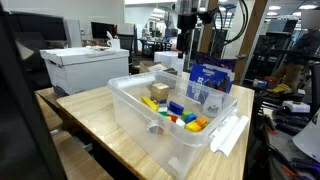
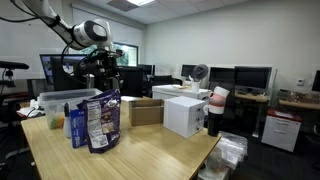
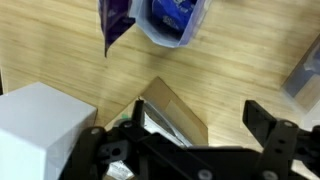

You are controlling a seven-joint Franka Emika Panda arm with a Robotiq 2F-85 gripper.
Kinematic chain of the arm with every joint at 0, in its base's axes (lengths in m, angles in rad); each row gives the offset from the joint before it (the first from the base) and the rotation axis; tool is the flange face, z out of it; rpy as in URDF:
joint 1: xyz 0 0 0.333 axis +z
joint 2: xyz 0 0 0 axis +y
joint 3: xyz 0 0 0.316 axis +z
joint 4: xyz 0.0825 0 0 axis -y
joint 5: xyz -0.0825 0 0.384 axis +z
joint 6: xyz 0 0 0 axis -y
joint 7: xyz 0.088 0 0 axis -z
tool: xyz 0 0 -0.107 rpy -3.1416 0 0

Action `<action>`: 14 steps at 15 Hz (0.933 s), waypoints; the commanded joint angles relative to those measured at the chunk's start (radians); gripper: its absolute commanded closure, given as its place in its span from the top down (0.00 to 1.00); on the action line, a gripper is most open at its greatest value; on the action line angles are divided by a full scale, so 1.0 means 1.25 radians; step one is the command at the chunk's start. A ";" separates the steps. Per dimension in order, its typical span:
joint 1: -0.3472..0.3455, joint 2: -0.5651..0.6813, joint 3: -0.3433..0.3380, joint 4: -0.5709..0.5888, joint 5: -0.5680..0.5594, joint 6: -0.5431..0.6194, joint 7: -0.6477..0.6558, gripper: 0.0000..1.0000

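Hovering high above the wooden table (image 2: 160, 152) with the gripper (image 2: 103, 76), spread as wide as it goes, clamped on nothing, touching nothing. Looking down through the wrist view now at that same gripper (image 3: 176, 128), with its dark fingers (image 3: 270, 135) set well apart along the bottom edge. Straight below, framed between them, spotting the cardboard box (image 3: 172, 112). Sits open-topped on the table, a flap folded inward. Lies on the diagonal in this view, one corner aimed up-frame toward a purple bag (image 3: 114, 22) and a blue bag (image 3: 176, 18). Can't settle the long axis from here, with the lower part hidden behind the fingers.

Over to an exterior view for the cardboard box (image 2: 146, 111). Stands flat on its base around mid-table, wider than tall, so the long axis runs level, from the bags' side toward the white box (image 2: 186, 114). Rests just beside that white box; can't tell if touching. Nearer the front edge, picking out the purple bag (image 2: 101, 122) upright, with a clear bin (image 2: 58, 104) behind it. In an exterior view, catching the clear bin (image 1: 150, 128) with coloured blocks (image 1: 176, 112) inside.
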 commanded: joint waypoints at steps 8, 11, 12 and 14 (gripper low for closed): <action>0.021 0.025 -0.021 0.030 0.004 -0.001 -0.012 1.00; 0.025 0.019 -0.023 0.012 -0.038 0.021 0.030 1.00; 0.028 0.020 -0.024 0.008 -0.054 0.032 0.045 1.00; 0.032 0.029 -0.026 0.004 -0.085 0.056 0.061 1.00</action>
